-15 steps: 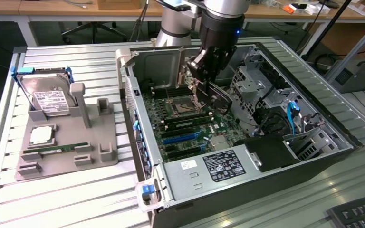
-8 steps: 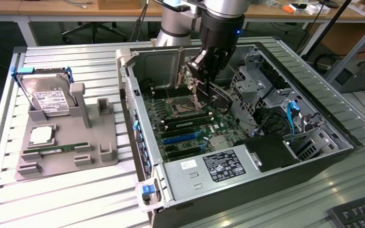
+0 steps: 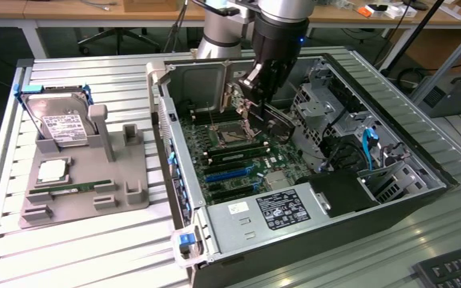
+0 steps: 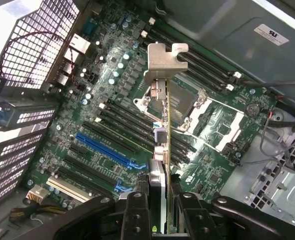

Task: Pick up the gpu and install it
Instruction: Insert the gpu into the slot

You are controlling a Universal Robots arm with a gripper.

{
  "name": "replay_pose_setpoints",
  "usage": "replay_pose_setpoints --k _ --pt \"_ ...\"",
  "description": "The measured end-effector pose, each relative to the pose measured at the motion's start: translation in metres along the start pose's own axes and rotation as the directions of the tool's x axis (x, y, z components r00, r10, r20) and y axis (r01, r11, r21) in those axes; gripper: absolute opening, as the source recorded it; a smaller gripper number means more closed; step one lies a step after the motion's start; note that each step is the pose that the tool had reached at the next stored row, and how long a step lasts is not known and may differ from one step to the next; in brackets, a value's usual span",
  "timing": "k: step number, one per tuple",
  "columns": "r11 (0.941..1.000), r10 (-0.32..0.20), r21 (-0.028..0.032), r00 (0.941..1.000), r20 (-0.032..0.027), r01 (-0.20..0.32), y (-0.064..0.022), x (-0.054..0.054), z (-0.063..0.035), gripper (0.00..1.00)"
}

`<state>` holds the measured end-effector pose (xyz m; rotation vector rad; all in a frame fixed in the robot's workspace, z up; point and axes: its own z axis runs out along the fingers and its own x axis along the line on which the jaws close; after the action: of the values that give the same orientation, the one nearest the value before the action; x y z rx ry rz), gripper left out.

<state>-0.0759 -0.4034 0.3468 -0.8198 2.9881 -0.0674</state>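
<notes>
Currently my gripper (image 4: 161, 207) is clamped on the graphics card (image 4: 166, 125), holding it edge-on just above the motherboard (image 4: 112, 125) inside the open computer case (image 3: 434, 174). I judge it light, thin and stiff but fragile. It is best pinched on its flat faces near one end, clear of the connector.

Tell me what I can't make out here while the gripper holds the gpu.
Wrist view: the gpu is seen edge-on, so its faces and connector edge are hidden.
Wrist view: the gripper, shut on it, is cut off by the picture's edge.
Exterior view: the gripper covers part of the card.
Either view: whether the card touches a slot cannot be told.
</notes>
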Motion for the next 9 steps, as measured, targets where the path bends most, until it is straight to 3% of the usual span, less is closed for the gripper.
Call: replay_pose_setpoints --k 9 --pt "0.9973 -0.073 -0.0015 0.9973 0.0037 0.073 0.0 0.0 0.0001 0.27"
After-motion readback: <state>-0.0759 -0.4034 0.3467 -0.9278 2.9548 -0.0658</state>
